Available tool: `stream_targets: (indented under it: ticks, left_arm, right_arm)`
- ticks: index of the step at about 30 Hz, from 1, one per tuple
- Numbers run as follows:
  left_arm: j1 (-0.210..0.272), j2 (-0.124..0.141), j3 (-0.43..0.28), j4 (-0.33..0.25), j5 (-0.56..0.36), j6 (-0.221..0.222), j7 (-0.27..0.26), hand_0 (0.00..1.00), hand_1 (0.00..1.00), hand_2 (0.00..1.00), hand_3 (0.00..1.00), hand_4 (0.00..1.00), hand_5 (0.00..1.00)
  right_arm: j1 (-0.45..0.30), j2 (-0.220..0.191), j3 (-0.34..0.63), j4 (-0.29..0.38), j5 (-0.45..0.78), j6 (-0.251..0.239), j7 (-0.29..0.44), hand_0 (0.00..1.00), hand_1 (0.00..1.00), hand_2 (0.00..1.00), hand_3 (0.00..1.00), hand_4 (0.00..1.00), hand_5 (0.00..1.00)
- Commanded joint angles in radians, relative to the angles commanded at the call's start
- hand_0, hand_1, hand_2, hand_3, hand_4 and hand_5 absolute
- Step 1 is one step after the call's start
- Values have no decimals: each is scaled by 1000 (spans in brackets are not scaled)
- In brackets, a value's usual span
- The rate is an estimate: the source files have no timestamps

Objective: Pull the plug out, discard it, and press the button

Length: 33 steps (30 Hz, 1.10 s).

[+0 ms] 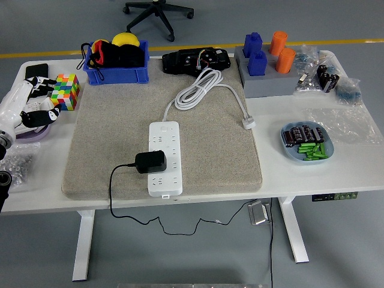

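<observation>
Plug (150,162) sat seated in the white power strip (164,157), whose long axis ran near-to-far on the counter (354,174), well to the right of the left hand (33,105), whose fingers (45,117) looked loosely spread, holding nothing.

A grey floor (54,252) is seen beneath and beyond a white table (300,174), which is carried on white legs (297,237) joined by a rail under the top. A yellow line (54,54) is painted across the floor behind the table's far edge, and the black star base of an office chair (159,11) is seen beyond it at the top of the view. Even, soft light is cast over the scene, with only faint shadows under the table.
</observation>
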Motion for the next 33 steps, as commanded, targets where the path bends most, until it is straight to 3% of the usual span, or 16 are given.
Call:
stream_targets:
  ticks: [2,6,7,12,13,14,21,24,25,30,31,33]
  left_arm:
    - [-10,14,33,-10,-20,-19,8,747,756,760,832,680,2]
    - [-26,35,127,-51,-71,-108,61,747,756,760,832,680,2]
    - [-29,37,150,-66,-78,-136,76,825,855,838,892,925,256]
    - [-48,37,241,-109,-88,-215,112,825,855,838,892,925,256]
    - [-51,36,251,-112,-87,-221,116,847,885,864,906,998,283]
    - [-56,35,269,-116,-85,-231,121,847,885,864,906,998,283]
    - [-65,23,343,-106,-68,-226,124,851,890,871,908,998,233]
    - [-65,17,370,-102,-66,-205,123,851,890,871,908,998,233]
    - [-67,15,382,-99,-65,-196,122,851,878,852,900,998,147]
    - [-76,0,426,-64,-53,-151,102,851,878,852,900,998,147]
    - [-78,-2,435,-55,-50,-142,98,843,839,803,848,998,60]
    - [-81,-5,446,-45,-42,-134,95,843,839,803,848,998,60]
  right_arm:
    - [-1,0,0,-1,-1,0,-1,754,704,712,728,767,655]
    - [1,1,-1,-1,0,1,-1,754,704,712,728,767,655]
    - [2,1,-2,0,0,2,-1,754,704,711,728,767,655]
    - [7,-2,-6,2,3,1,0,754,704,711,728,767,655]
    - [7,-3,-6,3,3,1,0,753,704,711,728,767,655]
    - [8,-4,-7,3,3,0,0,753,704,711,728,767,655]
    - [9,-6,-14,0,3,1,0,753,705,711,728,768,655]
    - [8,-6,-17,0,4,2,0,753,705,711,728,768,655]
    - [9,-7,-18,-1,4,2,-1,753,704,711,728,768,655]
    - [12,-10,-24,0,5,1,0,753,704,711,728,768,655]
    - [13,-11,-25,0,6,2,0,753,704,711,727,768,655]
    - [13,-11,-27,0,6,2,0,753,704,711,727,768,655]
